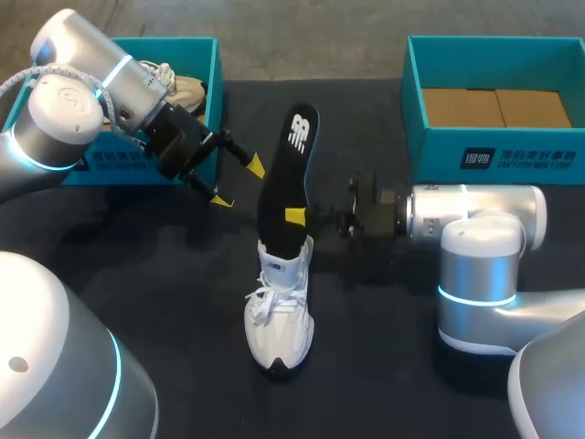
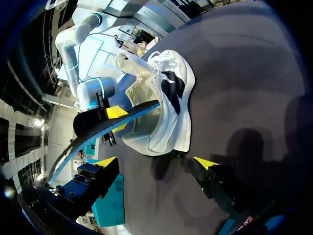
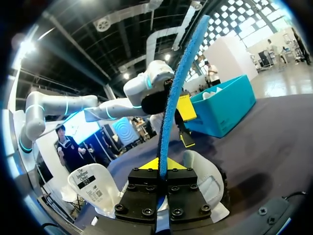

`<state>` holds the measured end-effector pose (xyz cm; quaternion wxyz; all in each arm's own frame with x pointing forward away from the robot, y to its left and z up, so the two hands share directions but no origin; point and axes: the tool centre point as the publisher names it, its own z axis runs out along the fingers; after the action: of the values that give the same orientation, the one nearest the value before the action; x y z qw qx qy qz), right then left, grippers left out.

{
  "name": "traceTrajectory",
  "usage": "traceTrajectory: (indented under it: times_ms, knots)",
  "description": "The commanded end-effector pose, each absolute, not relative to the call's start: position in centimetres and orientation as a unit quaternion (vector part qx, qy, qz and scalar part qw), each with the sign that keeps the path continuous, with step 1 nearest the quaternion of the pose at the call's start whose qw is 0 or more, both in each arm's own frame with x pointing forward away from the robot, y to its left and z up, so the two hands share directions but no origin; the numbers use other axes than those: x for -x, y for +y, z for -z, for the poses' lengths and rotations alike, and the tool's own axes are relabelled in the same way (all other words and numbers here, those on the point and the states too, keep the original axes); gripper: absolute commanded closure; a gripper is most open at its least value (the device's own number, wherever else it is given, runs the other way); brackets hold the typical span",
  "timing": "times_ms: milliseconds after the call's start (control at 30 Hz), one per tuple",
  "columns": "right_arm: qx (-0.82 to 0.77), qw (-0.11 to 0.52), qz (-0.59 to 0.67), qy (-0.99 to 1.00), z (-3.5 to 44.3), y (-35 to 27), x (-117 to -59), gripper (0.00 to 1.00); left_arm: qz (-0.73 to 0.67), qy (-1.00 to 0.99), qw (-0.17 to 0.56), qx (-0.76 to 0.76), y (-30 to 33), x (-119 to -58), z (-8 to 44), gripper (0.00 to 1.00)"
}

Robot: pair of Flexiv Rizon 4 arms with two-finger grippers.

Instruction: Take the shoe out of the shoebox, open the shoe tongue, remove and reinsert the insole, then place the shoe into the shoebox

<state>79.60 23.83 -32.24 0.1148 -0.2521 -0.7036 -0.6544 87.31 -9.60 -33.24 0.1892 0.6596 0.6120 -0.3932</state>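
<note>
A white shoe [image 1: 279,315] stands on the black table, toe toward the near edge. A long black insole [image 1: 283,174] with a blue underside [image 3: 178,88] rises out of its opening; its lower end is inside the shoe [image 3: 205,181]. My right gripper [image 1: 297,217] comes in from the right and is shut on the insole's edge, which runs up from between its tips [image 3: 160,164]. My left gripper [image 1: 239,183] hangs open just left of the insole, holding nothing. In the left wrist view its tips [image 2: 155,162] are spread wide before the shoe [image 2: 166,103] and insole [image 2: 107,129].
A teal shoebox [image 1: 183,169] at the back left holds a second shoe [image 1: 178,91]; my left arm lies across its front. Another teal shoebox [image 1: 494,146] at the back right shows a bare cardboard bottom.
</note>
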Motion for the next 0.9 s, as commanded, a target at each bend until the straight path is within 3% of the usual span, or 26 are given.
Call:
traceTrajectory:
  times_ms: [33, 900]
  knots:
    - [0.250, 0.116, 0.650, -0.708, 31.9, 23.9, -80.0, 1.00, 0.392, 0.612, 0.189, -0.660, -9.6, -87.3, 33.2, 0.00]
    - [0.237, 0.112, 0.633, -0.728, 33.2, 23.4, -79.2, 1.00, 0.392, 0.612, 0.189, -0.660, -9.6, -87.3, 33.2, 0.00]
